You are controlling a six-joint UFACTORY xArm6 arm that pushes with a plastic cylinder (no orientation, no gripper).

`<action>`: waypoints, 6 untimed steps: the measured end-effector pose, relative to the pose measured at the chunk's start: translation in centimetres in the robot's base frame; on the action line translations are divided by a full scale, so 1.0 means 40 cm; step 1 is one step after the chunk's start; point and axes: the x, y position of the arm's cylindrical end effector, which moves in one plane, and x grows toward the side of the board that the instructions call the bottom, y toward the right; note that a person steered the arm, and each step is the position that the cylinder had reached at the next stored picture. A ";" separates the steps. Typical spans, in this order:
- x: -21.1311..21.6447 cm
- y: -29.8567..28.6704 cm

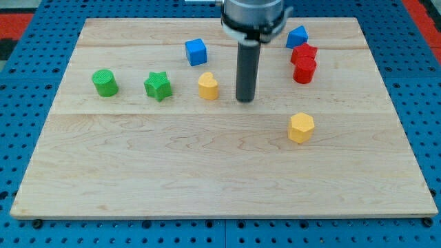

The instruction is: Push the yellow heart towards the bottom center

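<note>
The yellow heart [208,86] is seen upright above the board's [207,172] centre, its point apparently turned toward the view's lower left; no long axis can be made out. My tip [245,100], a bare rod holding nothing, is set just to the heart's right, not touching.

Comes down from the view's top centre as a grey round housing [252,15], then continues as a straight dark rod [247,69], held upright. My tip [246,100] rests on the surface [207,165], near the view's middle.
</note>
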 end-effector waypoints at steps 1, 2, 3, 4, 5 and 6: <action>-0.128 0.017; -0.102 -0.179; -0.020 -0.179; 0.034 -0.144; 0.098 -0.189; 0.166 -0.189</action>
